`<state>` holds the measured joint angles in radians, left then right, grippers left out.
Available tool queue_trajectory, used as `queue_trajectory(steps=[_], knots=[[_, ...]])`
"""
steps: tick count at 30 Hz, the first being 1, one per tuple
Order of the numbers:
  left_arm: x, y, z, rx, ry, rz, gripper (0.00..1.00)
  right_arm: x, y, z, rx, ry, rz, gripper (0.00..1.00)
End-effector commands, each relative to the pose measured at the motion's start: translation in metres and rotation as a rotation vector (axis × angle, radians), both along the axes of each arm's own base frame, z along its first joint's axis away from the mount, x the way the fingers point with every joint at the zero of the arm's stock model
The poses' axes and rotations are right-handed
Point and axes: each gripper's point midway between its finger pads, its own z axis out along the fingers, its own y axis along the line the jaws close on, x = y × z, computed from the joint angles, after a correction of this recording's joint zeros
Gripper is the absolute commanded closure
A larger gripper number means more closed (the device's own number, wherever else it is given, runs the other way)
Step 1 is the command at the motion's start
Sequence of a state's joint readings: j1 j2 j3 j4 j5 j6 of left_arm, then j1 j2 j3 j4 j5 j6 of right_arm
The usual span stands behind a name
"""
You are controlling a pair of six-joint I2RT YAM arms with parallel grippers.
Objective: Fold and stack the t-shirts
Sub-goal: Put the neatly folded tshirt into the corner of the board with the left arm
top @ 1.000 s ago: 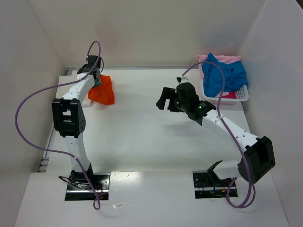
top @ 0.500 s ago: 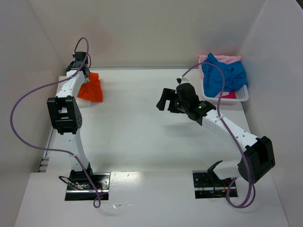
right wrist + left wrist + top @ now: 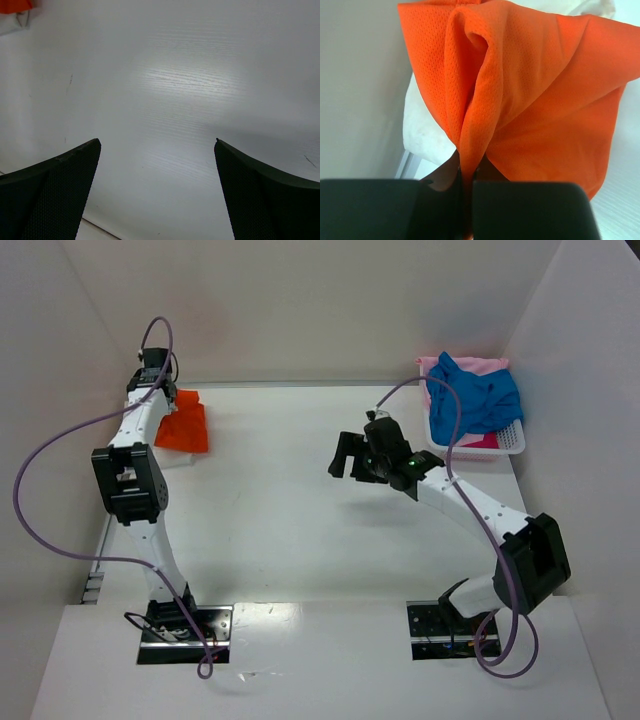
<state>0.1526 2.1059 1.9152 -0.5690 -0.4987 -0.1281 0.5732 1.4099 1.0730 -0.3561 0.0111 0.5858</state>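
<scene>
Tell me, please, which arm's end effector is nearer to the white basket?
Right. The right end effector hovers open over the table, left of the basket; the left end effector, shut on the orange t-shirt, is at the far left corner, across the table.

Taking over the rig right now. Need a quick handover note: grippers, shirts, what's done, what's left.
Left gripper: jaws shut on a pinch of the orange t-shirt, which is folded at the far-left corner of the table.
Right gripper: jaws open, empty, over mid-table.
Blue t-shirt and pink t-shirt: heaped in the white basket, far right.
Done: white t-shirt folded at the far left, orange one folded too.
Left: lay the orange one on the white one, then fetch, fold and stack the others.
</scene>
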Motion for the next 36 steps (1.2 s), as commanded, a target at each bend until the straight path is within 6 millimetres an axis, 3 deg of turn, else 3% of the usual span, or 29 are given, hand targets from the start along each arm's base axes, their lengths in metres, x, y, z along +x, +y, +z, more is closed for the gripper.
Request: queue_trajectory(steps=[1,14,29,32,36], knots=[[0.001,0.015,0.038,0.027,-0.091,0.024,1.0,0.009,0.008,0.016,0.02,-0.036,0.011,0.0],[-0.012,0.042,0.025,0.093,-0.044,0.12,1.0,0.011,0.01,0.009,0.016,-0.022,0.015,0.0],[-0.011,0.069,0.006,0.086,-0.025,0.172,0.98,0.017,0.017,0.002,0.017,0.0,0.017,0.0],[-0.007,0.07,0.0,0.087,-0.017,0.166,0.86,0.019,0.018,0.002,0.016,0.002,0.017,0.0],[-0.008,0.075,0.001,0.107,-0.019,0.199,0.33,0.019,0.018,-0.002,0.012,0.01,0.019,0.0]])
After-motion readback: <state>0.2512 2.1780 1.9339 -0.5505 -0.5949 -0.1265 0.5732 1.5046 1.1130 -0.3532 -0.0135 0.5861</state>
